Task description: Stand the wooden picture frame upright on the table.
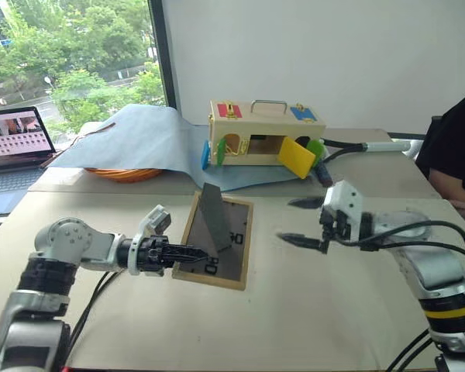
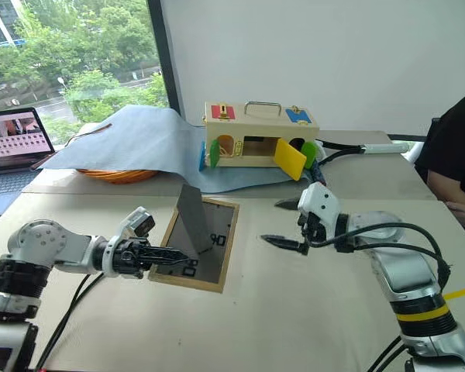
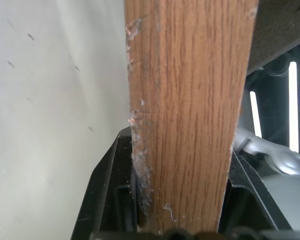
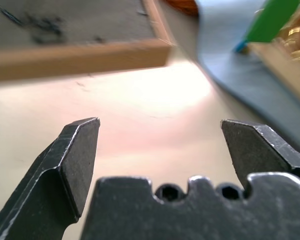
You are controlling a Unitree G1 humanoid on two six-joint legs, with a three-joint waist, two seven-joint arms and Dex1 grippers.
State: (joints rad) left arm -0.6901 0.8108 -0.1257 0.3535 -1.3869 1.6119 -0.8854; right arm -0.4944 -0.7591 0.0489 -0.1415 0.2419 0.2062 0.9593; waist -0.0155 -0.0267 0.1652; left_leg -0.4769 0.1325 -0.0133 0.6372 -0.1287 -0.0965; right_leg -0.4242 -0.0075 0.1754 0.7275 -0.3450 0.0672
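Risk sits with my left gripper, clamped on the left edge of the wooden picture frame, which lies back-up and tilted over the table, its fold-out stand raised. My right gripper hangs beside the frame, jaws wide apart, holding nothing. With one narrow pinch, the frame could twist or slip while I tip it up, and drop flat again.

A wooden box sits on blue cloth, laptop at the far left.
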